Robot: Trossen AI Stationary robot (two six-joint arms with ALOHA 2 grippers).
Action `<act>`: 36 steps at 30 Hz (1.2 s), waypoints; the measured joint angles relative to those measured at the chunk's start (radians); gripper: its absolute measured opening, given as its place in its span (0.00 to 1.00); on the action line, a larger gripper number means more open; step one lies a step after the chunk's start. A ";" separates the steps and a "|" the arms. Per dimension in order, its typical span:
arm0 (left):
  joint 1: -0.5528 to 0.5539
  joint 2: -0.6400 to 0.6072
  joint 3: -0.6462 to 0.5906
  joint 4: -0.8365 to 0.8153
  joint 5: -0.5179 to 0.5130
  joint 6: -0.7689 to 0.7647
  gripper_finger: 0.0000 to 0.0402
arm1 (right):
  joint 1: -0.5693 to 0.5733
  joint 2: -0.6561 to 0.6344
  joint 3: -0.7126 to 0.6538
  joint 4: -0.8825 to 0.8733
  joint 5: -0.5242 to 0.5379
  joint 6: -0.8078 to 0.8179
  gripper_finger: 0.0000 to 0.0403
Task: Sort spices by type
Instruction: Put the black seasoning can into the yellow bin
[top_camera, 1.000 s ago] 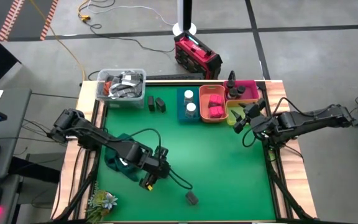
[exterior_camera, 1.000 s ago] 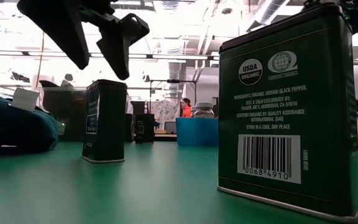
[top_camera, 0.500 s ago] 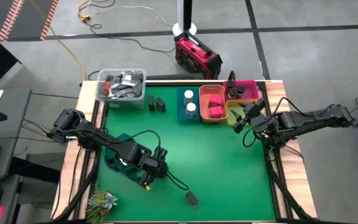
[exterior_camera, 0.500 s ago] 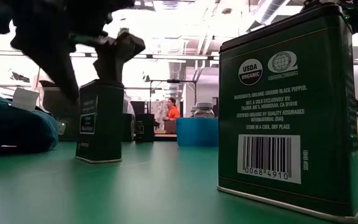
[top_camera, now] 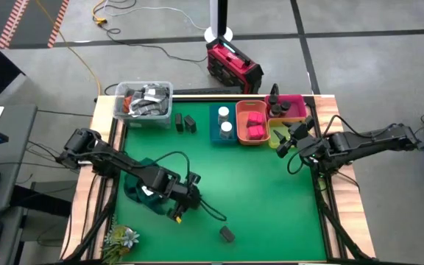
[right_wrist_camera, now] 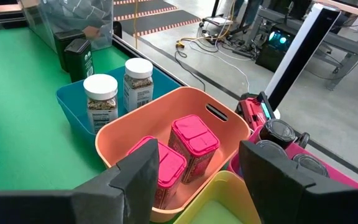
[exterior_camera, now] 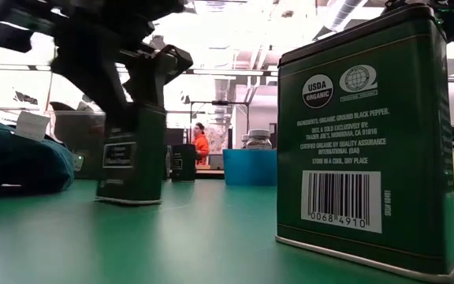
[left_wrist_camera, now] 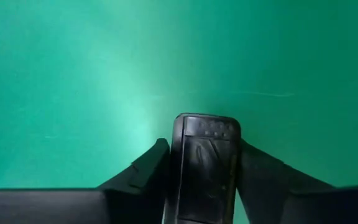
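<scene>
Green tabletop [top_camera: 256, 184] is being worked — the left end effector [left_wrist_camera: 205, 163], lowered since a second ago, is being clamped on a dark tin [left_wrist_camera: 204, 165] near the front. Sorting is being advanced; the right end effector [right_wrist_camera: 194, 171] is being held apart by the bins.

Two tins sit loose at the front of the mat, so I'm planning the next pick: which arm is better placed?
Left. Its gripper already straddles one dark tin, and the other tin lies close by. The right gripper waits open by the bins.
</scene>
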 joint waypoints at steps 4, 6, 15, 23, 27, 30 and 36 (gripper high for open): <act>0.052 0.000 0.000 0.006 -0.001 0.004 0.31 | 0.000 -0.002 0.000 0.000 0.000 0.000 0.62; 0.088 0.000 0.000 0.030 -0.001 0.011 0.31 | 0.000 -0.002 0.000 0.000 0.000 -0.001 0.62; 0.266 0.000 0.073 0.236 0.128 0.098 0.34 | 0.000 -0.002 0.000 0.000 0.000 -0.004 0.62; 0.437 0.000 0.154 0.401 0.187 0.129 0.34 | 0.000 -0.002 0.000 0.000 -0.027 0.000 0.62; 0.523 0.001 0.158 0.541 0.228 0.109 0.34 | 0.000 -0.002 0.000 0.007 -0.056 -0.001 0.62; 0.576 0.036 0.161 0.685 0.264 0.053 0.34 | 0.000 -0.003 0.000 0.036 -0.063 -0.020 0.62; 0.632 0.175 0.301 0.679 0.311 0.051 0.34 | 0.003 -0.016 0.001 0.101 -0.179 -0.075 0.62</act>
